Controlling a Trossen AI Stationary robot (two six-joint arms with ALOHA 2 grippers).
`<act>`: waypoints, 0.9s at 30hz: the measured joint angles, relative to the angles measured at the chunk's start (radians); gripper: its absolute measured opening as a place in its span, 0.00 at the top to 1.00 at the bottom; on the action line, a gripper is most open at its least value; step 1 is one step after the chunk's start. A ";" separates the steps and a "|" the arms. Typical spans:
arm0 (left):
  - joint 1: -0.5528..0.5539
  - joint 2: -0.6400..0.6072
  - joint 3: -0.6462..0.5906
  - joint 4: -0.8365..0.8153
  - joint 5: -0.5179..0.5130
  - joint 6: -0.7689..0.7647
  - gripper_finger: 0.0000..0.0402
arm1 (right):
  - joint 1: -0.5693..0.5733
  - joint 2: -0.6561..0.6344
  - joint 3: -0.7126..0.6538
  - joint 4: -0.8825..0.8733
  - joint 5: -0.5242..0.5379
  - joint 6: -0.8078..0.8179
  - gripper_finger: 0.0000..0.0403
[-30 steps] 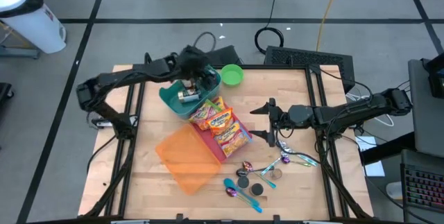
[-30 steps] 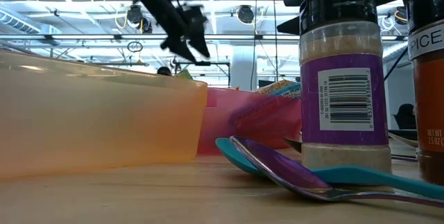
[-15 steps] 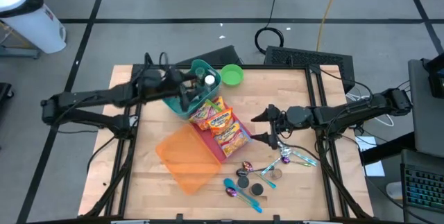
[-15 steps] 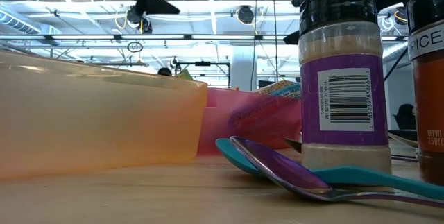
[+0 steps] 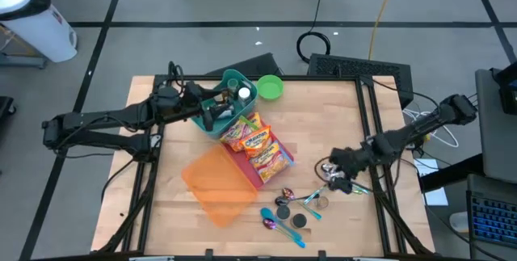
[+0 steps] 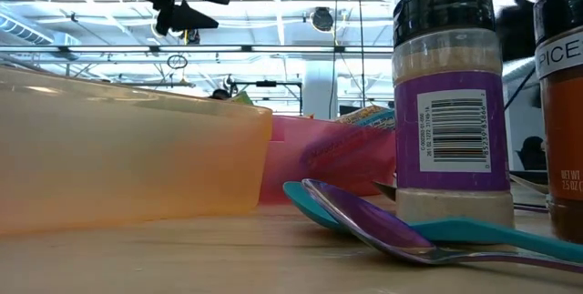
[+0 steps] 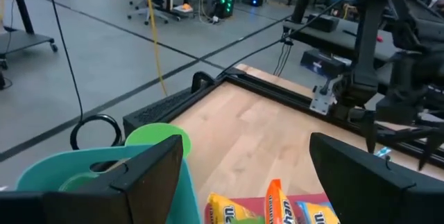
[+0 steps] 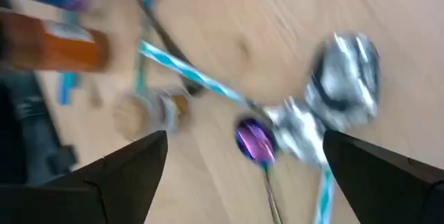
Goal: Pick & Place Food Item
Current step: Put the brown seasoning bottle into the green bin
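Wooden table (image 5: 323,115): left gripper (image 5: 212,115) fingers apart, empty, over the teal bowl (image 5: 212,125) with snack packets (image 5: 257,144) just beside; right gripper (image 5: 333,177) spread wide, empty, above the spoons (image 5: 343,184).

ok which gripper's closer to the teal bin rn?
Left. The left gripper hovers open at the teal bin, on its left edge. The right gripper is far across the table, open over the spoons near the right edge.
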 joint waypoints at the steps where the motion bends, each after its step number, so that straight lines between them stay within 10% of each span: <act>1: 0.000 0.000 0.000 0.000 0.000 -0.003 0.19 | 0.044 0.000 0.000 -0.024 0.027 0.059 0.06; 12: 0.000 0.000 0.000 0.014 0.000 -0.030 0.19 | 0.548 0.127 -0.095 0.126 0.349 0.407 0.06; 27: 0.001 0.002 0.000 0.077 -0.001 -0.051 0.19 | 0.653 0.307 -0.235 0.687 0.623 0.143 0.06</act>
